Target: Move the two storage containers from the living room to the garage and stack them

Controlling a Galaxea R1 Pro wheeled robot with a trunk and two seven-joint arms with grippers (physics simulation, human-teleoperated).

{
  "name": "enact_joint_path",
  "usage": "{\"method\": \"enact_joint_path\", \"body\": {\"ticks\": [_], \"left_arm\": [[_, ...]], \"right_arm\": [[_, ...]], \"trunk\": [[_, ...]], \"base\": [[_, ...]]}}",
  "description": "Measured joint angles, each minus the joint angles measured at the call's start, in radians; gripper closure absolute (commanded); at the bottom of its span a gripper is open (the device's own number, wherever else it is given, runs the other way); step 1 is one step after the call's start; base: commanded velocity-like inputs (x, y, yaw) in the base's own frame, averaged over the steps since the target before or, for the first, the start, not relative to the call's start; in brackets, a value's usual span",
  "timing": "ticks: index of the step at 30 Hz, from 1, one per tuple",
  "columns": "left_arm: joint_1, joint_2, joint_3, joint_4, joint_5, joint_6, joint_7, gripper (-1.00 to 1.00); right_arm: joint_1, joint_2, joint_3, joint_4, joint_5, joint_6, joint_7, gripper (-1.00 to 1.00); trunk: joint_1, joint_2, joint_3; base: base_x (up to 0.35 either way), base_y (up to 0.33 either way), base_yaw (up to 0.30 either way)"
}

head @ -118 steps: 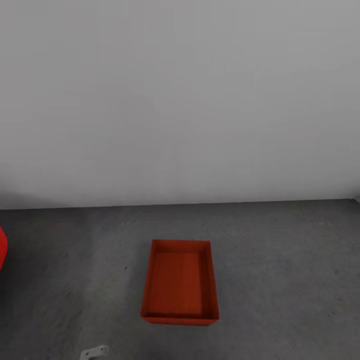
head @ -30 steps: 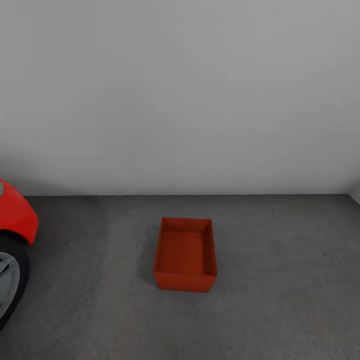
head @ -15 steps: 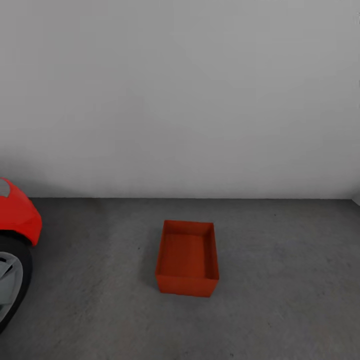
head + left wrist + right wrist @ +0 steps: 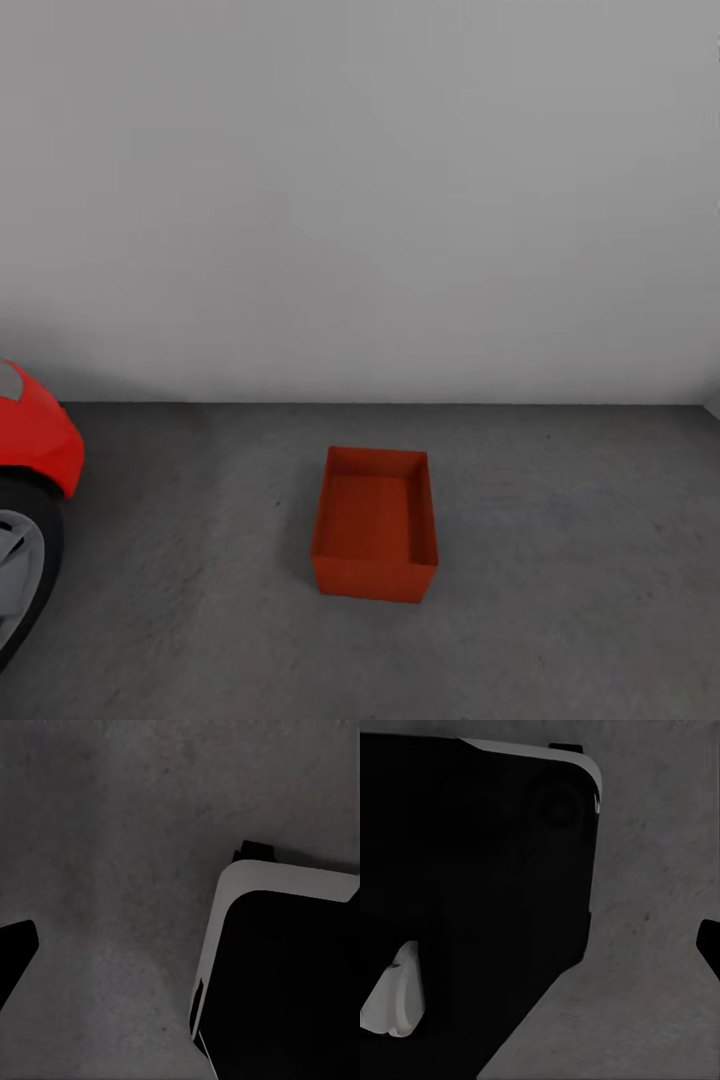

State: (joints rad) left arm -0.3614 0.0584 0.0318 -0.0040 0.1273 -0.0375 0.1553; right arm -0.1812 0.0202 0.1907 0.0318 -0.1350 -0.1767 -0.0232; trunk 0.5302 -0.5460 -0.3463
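An orange-red, open-topped storage container sits upright on the dark grey garage floor, centre, near the far wall.

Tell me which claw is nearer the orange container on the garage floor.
Cannot tell. The container sits centred ahead on the floor; both wrist views look down at floor beside the robot's base, mirror-alike.

From where I stand, nothing here carries readable writing: no labels, brands, numbers or signs anywhere.
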Motion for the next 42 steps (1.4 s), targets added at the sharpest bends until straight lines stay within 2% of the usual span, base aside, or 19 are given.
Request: {"method": "enact_joint_path", "body": {"ticks": [26, 32, 37, 42], "left_arm": [[0.000, 0.000, 0.000, 0.000, 0.000, 0.000, 0.000, -1.00], [0.000, 0.000, 0.000, 0.000, 0.000, 0.000, 0.000, -1.00], [0.000, 0.000, 0.000, 0.000, 0.000, 0.000, 0.000, -1.00], [0.000, 0.000, 0.000, 0.000, 0.000, 0.000, 0.000, -1.00]], "right_arm": [[0.014, 0.005, 0.000, 0.000, -0.012, -0.030, -0.017, -1.00], [0.020, -0.003, -0.001, -0.001, -0.013, -0.040, -0.017, -1.00], [0.019, -0.008, -0.004, -0.001, -0.055, -0.058, -0.016, -1.00], [0.025, -0.007, -0.004, -0.001, -0.063, -0.061, -0.016, -1.00]], "trunk": [[0.000, 0.000, 0.042], [0.000, 0.000, 0.052], [0.000, 0.000, 0.060], [0.000, 0.000, 0.068]], "base": [[0.000, 0.000, 0.000], [0.000, 0.000, 0.000], [0.000, 0.000, 0.000], [0.000, 0.000, 0.000]]}}
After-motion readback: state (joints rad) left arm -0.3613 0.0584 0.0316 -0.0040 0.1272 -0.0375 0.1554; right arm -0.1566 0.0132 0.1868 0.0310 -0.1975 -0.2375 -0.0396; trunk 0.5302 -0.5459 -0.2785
